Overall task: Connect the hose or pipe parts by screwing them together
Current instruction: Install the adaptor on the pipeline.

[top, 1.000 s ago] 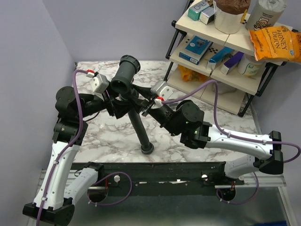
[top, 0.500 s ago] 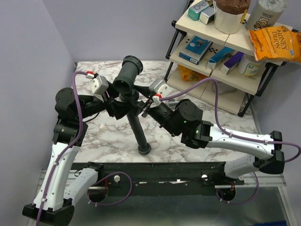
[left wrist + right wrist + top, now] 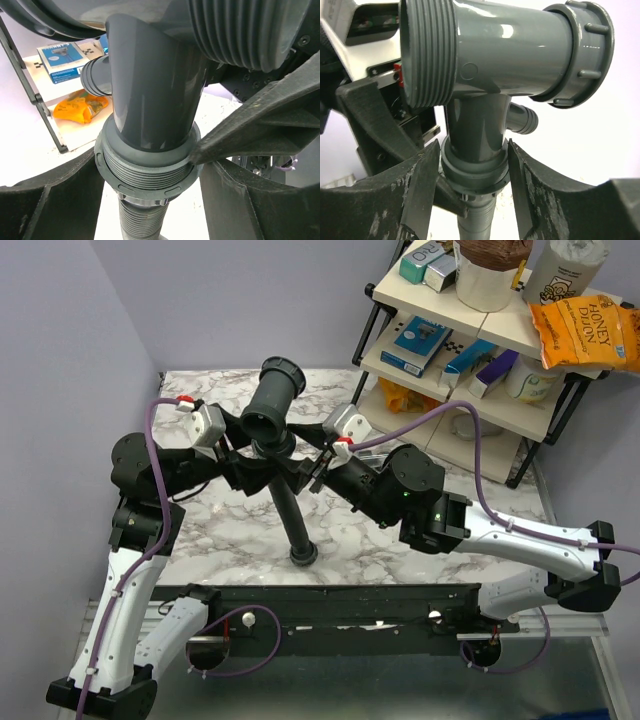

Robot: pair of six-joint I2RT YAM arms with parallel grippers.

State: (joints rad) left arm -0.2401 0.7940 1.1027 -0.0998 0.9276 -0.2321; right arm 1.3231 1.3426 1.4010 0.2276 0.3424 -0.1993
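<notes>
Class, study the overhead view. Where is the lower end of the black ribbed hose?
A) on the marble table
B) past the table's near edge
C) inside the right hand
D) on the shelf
A: the ribbed hose slopes down from the raised fitting, and its lower collar sits on the marble table.

On the white marbled table (image 3: 215, 535), the black ribbed hose (image 3: 290, 510) rests its lower collar nut (image 3: 303, 557).

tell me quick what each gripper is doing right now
Left gripper: closed on the collar nut.
Right gripper: jaws flank the same nut; gripping or not cannot be told.
</notes>
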